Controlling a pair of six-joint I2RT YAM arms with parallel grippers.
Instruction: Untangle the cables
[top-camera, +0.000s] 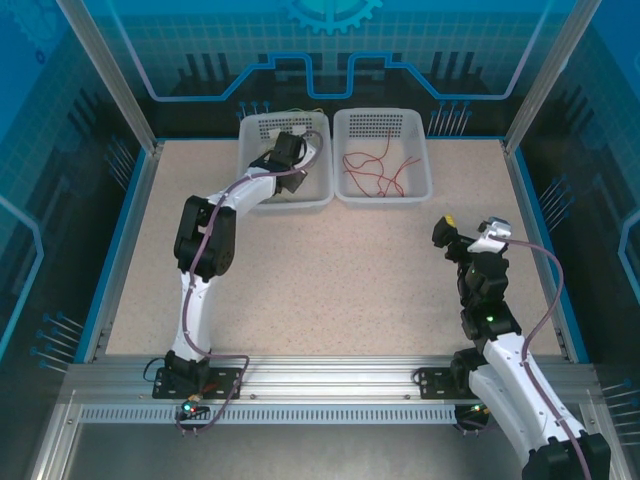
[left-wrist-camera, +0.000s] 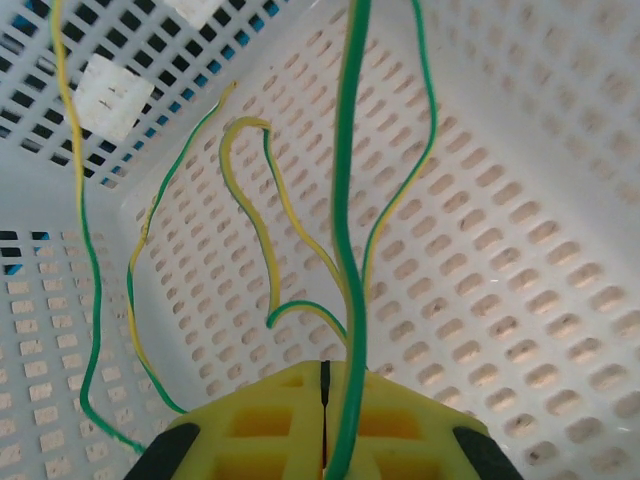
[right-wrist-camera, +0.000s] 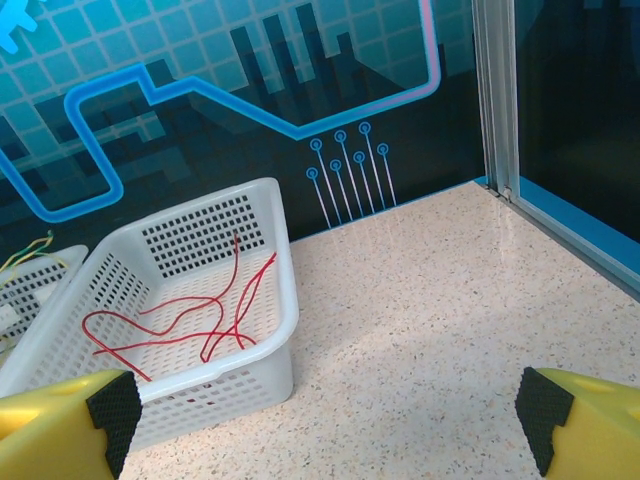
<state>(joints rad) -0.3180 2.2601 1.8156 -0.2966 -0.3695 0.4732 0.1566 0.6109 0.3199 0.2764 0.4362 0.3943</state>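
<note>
From above, we see the left pincer (top-camera: 284, 150) inside the left white perforated plastic basket (top-camera: 249, 128). Thin red cables (top-camera: 375, 170) lie in the twin basket (top-camera: 426, 150) just right of it. At the left wrist, that pincer is clamped on thin green-and-yellow cables (left-wrist-camera: 350, 200). At the right wrist, the right pincer (right-wrist-camera: 325, 415) gapes wide over the speckled bench (right-wrist-camera: 420, 300), well right of that left basket.

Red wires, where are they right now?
The red wires lie inside the right-hand white basket at the far side of the table, next to the other basket with green and yellow wires in it.
</note>
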